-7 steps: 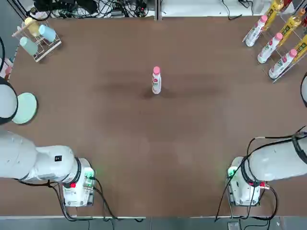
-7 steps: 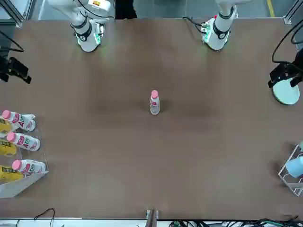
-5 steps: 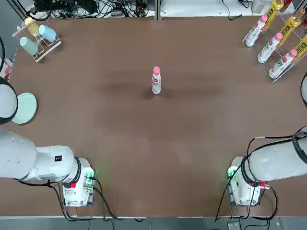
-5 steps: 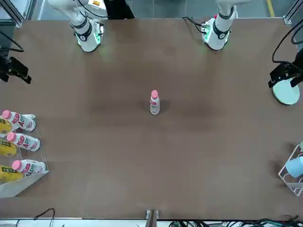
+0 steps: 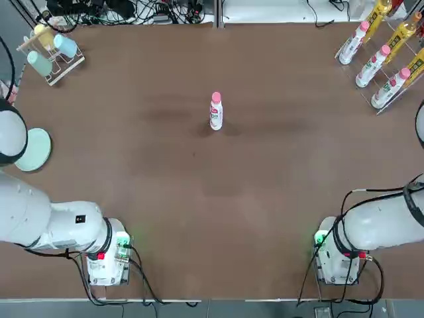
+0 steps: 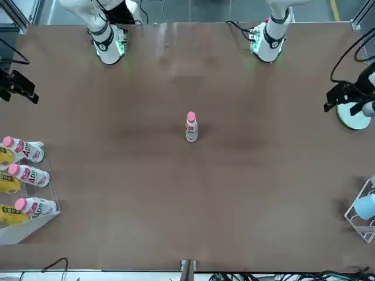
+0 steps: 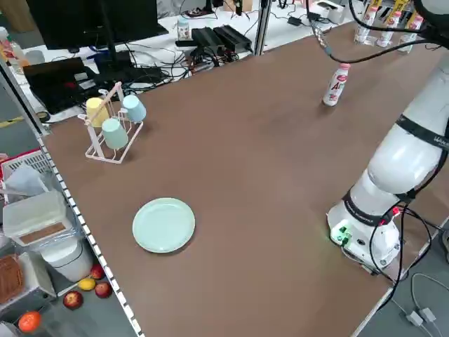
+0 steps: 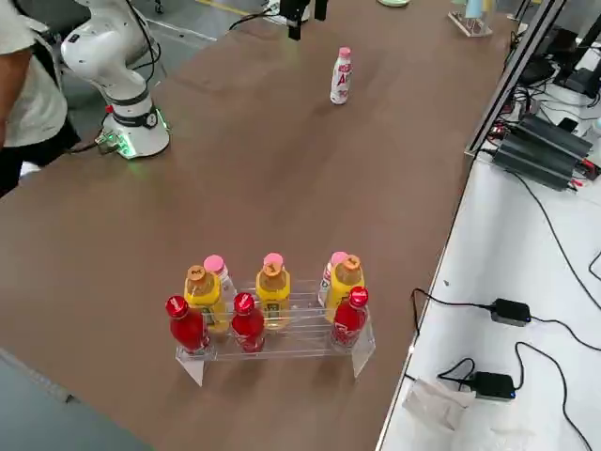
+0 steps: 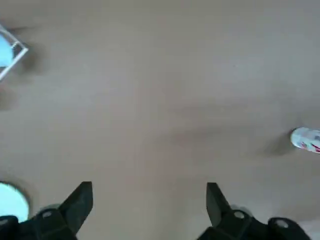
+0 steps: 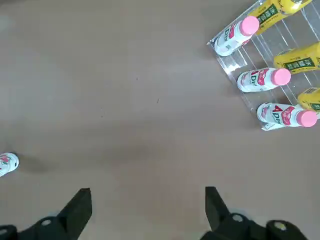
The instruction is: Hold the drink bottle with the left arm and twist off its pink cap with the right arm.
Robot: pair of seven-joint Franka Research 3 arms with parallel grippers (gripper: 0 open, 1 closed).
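The drink bottle [image 5: 216, 114] stands upright and alone in the middle of the table, with its pink cap [image 5: 216, 97] screwed on. The front view shows the same bottle [image 6: 191, 130] and cap [image 6: 191, 116]. My left gripper [image 9: 148, 200] hangs open and empty high over the table's left edge, near the green plate. Far off at the rim of its wrist view lies the bottle [image 9: 306, 138]. My right gripper [image 10: 148, 202] is also open and empty, high by the right edge, with the bottle [image 10: 7, 163] far from it.
A clear rack [image 5: 381, 56] of pink-capped white bottles and yellow bottles stands at the far right. A wire cup rack [image 5: 50, 50] sits at the far left, and a pale green plate [image 5: 37, 148] lies at the left edge. A person [image 8: 23, 85] stands beside the right arm's base.
My left arm has shifted slightly inward over the plate. The bottle and the right arm have not moved.
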